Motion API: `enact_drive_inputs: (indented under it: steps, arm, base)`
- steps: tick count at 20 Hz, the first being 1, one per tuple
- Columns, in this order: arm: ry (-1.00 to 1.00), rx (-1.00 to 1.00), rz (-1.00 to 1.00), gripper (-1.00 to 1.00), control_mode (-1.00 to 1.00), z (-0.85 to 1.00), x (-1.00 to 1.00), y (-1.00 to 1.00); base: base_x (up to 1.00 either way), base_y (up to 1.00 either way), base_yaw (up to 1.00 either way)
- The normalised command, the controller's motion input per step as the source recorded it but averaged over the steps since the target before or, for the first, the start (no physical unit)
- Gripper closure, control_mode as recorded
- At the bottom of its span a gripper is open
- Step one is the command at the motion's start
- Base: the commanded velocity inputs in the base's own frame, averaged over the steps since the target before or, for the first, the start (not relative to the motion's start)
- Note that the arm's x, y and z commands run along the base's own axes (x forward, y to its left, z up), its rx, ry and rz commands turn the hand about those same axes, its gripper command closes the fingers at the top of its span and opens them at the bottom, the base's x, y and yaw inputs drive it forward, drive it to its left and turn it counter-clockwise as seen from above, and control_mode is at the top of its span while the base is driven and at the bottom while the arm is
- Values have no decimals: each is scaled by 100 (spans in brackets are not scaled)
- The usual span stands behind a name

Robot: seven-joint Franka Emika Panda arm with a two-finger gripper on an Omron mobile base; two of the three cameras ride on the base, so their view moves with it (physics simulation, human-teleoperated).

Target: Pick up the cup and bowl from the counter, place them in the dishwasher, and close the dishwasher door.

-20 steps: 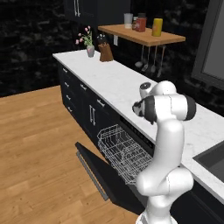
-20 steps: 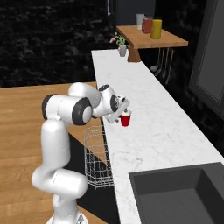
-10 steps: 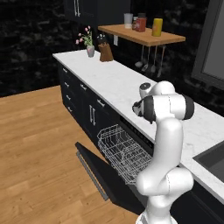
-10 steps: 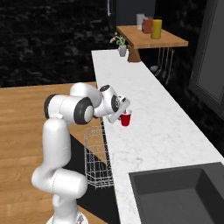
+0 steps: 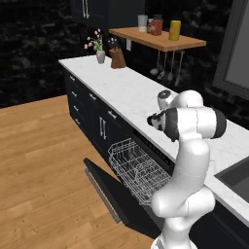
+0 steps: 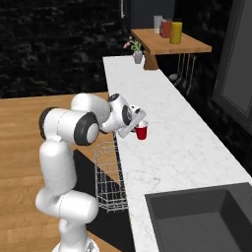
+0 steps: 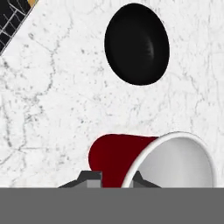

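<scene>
Firstly, in the left base view, the arm is seen rising from the lower right of the frame, its upper joints bent over the counter at centre right. Below it, the dishwasher door is found lowered flat, and the white wire rack is drawn out above it. A wooden shelf with jars is noted at the top centre.

In the right base view, the gripper is observed at the centre of the frame, closed upon the rim of the cup, which is held upright just above the near edge of the counter. The sink is recorded at the lower right.

In the hand view, the cup is shown at the bottom centre, its white rim pinched between the two fingertips. The bowl is seen at the top centre, resting on the marble, apart from the cup.
</scene>
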Motion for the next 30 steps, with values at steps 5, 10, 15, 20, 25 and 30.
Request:
enact_drive_inputs:
  steps: [5,10,15,20,25,30]
  arm:
    - [-5,6,-3,100,-100,42,-100,57]
    - [0,8,7,100,-100,18,-99,99]
    - [4,2,18,100,-100,19,-81,100]
    - [16,-3,16,100,-100,-13,-28,100]
    - [22,-19,13,100,-100,-70,20,68]
    - [19,-15,16,100,-100,-81,27,7]
  base:
    - [0,0,0]
    - [0,0,0]
    - [0,0,0]
    - [0,0,0]
    - [0,0,0]
    - [0,0,0]
